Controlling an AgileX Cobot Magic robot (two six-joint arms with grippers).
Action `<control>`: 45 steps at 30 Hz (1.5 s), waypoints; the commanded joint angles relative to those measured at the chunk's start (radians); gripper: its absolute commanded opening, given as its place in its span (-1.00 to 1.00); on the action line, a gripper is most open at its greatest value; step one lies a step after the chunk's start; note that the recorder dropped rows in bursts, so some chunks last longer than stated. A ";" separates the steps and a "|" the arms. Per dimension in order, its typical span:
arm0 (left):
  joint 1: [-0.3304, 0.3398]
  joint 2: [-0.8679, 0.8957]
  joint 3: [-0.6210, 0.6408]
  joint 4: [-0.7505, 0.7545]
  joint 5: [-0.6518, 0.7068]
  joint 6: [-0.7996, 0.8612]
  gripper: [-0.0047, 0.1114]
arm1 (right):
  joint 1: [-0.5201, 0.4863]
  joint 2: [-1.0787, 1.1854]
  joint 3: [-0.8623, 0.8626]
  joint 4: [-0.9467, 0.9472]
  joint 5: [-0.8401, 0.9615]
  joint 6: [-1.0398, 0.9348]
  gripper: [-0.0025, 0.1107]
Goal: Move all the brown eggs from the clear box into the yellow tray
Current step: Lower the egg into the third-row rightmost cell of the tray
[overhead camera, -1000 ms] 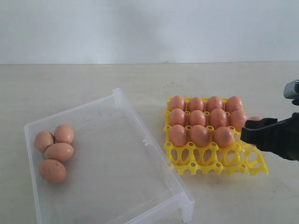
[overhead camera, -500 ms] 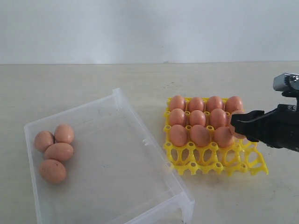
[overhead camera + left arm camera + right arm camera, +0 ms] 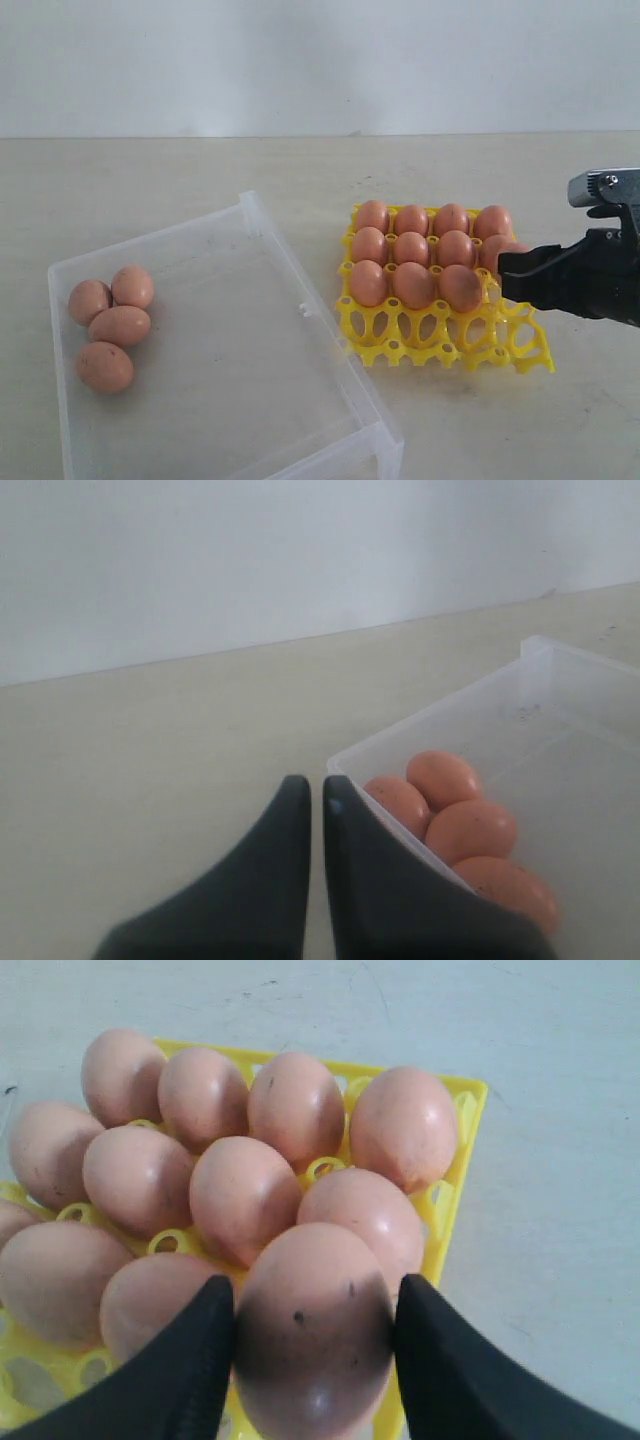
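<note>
The clear box (image 3: 270, 235) lies on the left with several brown eggs (image 3: 118, 325) clustered at its left end. To its right, the yellow tray (image 3: 440, 345) holds several eggs (image 3: 412, 283) in its back three rows; the front row of cups is empty. My right gripper (image 3: 507, 272) hovers at the tray's right edge, shut on a speckled egg (image 3: 312, 1330) just above the seated ones. My left gripper (image 3: 316, 785) is shut and empty, just outside the box corner (image 3: 345, 752) next to the clustered eggs (image 3: 440, 780). It does not show in the exterior view.
Everything rests on a pale beige table (image 3: 150, 180) with a white wall behind. The box's near right corner (image 3: 385, 440) sits close to the tray's front left edge. Bare table lies behind the tray and the box.
My right gripper has carried its egg leftward over the tray's right edge. The tray and the box now sit slightly further left in view.
</note>
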 commanded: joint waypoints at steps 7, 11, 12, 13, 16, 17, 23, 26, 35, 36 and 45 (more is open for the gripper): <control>-0.003 -0.003 0.004 -0.007 -0.008 -0.001 -0.85 | -0.006 0.029 -0.002 0.016 -0.057 -0.047 -0.96; -0.003 -0.003 0.004 -0.007 -0.008 -0.001 -0.85 | -0.006 0.029 -0.002 -0.020 -0.057 -0.049 -0.94; -0.003 -0.003 0.004 -0.007 -0.008 -0.001 -0.85 | -0.006 0.029 -0.002 -0.027 -0.057 -0.049 -0.90; -0.003 -0.003 0.004 -0.007 -0.008 -0.001 -0.85 | -0.006 0.029 -0.002 -0.029 -0.055 -0.049 -0.82; -0.003 -0.003 0.004 -0.007 -0.008 -0.001 -0.85 | -0.006 0.029 -0.002 -0.027 -0.044 -0.049 -0.48; -0.003 -0.003 0.004 -0.007 -0.008 -0.001 -0.85 | -0.006 0.029 -0.002 -0.025 -0.039 -0.049 -0.37; -0.003 -0.003 0.004 -0.007 -0.008 -0.001 -0.85 | -0.006 0.029 -0.002 -0.018 -0.037 -0.060 -0.23; -0.003 -0.003 0.004 -0.007 -0.008 -0.001 -0.85 | -0.006 0.029 -0.002 -0.018 -0.024 -0.060 -0.23; -0.003 -0.003 0.004 -0.007 -0.008 -0.001 -0.85 | -0.006 0.025 -0.002 0.001 -0.045 -0.060 -0.23; -0.003 -0.003 0.004 -0.007 -0.008 -0.001 -0.85 | -0.006 0.025 -0.002 0.008 -0.053 -0.060 -0.23; -0.003 -0.003 0.004 -0.007 -0.008 -0.001 -0.85 | -0.006 0.023 -0.002 0.018 -0.071 0.010 -0.25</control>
